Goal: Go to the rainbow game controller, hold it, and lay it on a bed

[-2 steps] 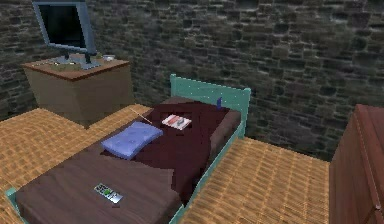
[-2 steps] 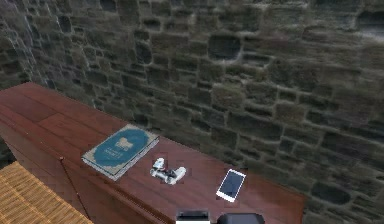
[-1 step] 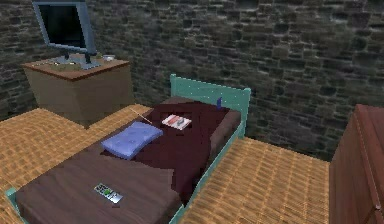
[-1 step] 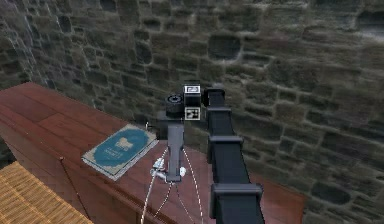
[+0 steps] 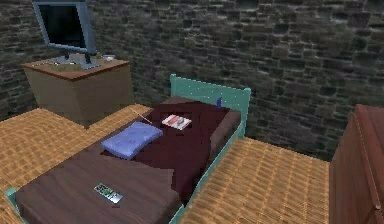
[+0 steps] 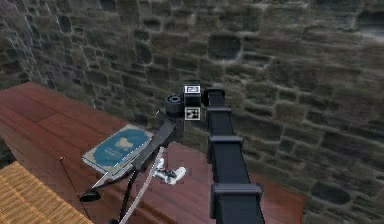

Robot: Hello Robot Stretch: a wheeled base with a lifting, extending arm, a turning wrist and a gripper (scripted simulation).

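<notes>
The dark arm bar (image 6: 233, 170) rises over a red-brown wooden top (image 6: 45, 118). At its far end, left of the white marked squares, is my gripper (image 6: 157, 150), its thin fingers slanting down toward the wood. A blue-green book (image 6: 118, 148) lies flat right behind the fingers, and a small pale grey thing (image 6: 171, 176) rests beside them. I cannot tell whether the gripper holds anything. No shape here reads clearly as a rainbow controller. The bed (image 5: 205, 100) has a teal frame and a maroon cover, with a blue pillow (image 5: 131, 141), a book (image 5: 177, 122) and a small grey remote-like thing (image 5: 108, 193) on it.
A wooden desk (image 5: 80, 88) with a monitor (image 5: 64, 27) stands left of the bed. A wooden dresser (image 5: 356, 165) fills the forward view's right edge. Dark stone walls (image 6: 290, 70) close both views. Woven tan floor (image 5: 265, 180) lies between bed and dresser.
</notes>
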